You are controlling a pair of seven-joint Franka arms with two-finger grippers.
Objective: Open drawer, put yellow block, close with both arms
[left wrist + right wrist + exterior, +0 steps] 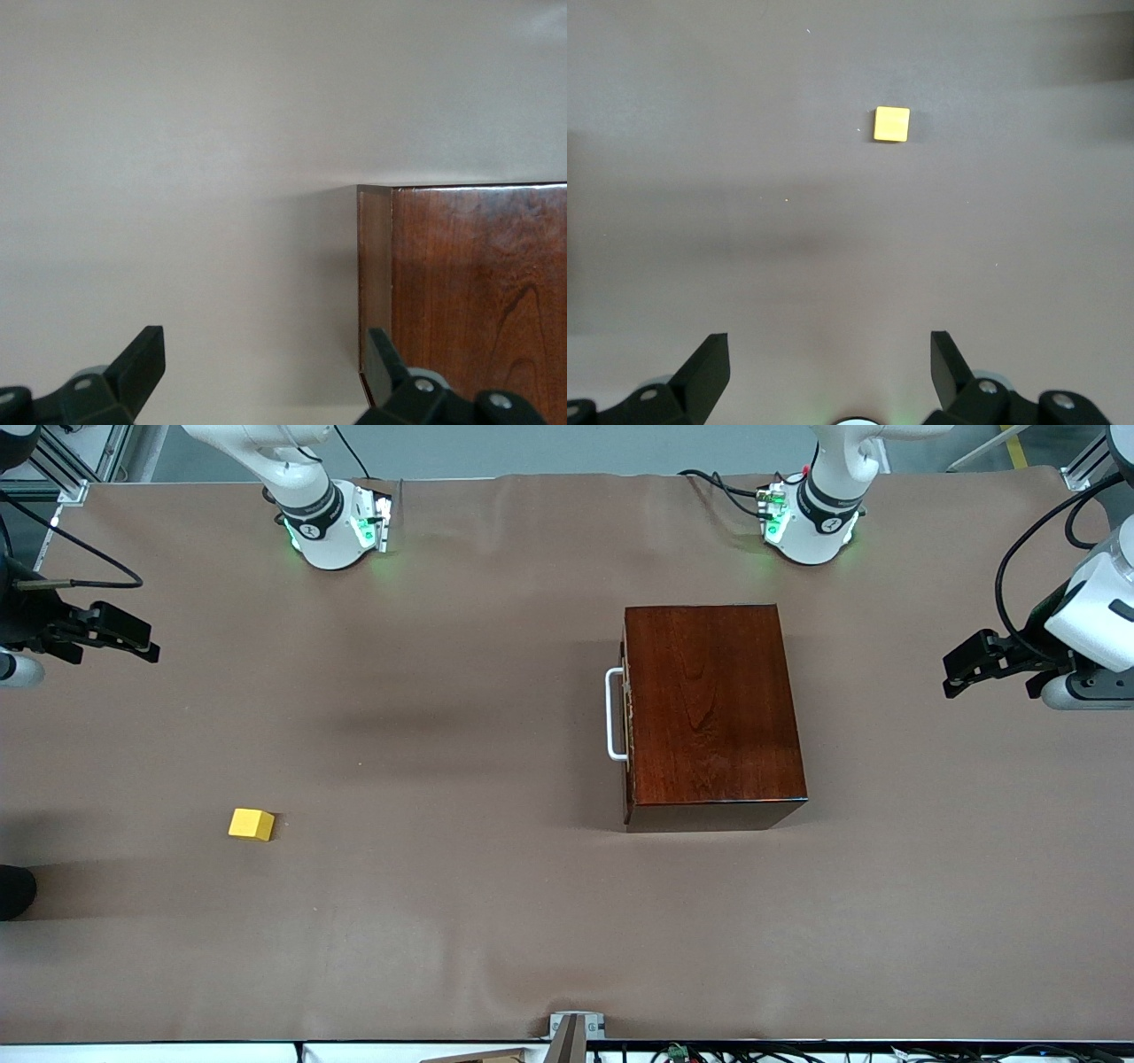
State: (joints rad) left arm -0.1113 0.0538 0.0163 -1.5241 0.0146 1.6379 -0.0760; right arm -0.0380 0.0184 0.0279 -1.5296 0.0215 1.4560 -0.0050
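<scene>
Sitting shut inside the dark wooden box (713,713), the drawer (627,717), white handle (613,715) facing the right arm's end. Yellow block (252,824) well apart from the box, nearer the front camera. Left gripper (970,664) and right gripper (120,633) both raised, fingers spread wide, holding nothing.

light: even, bright overhead | shadows: soft arm shadows on the brown table (496,921), a short one beside the yellow block (252,824) | glare: pale sheen along the wooden box (713,704) top edge (strongest in left wrist view) | glow: green at both bases | focus: front sharp, left wrist view washed out, slightly soft
</scene>
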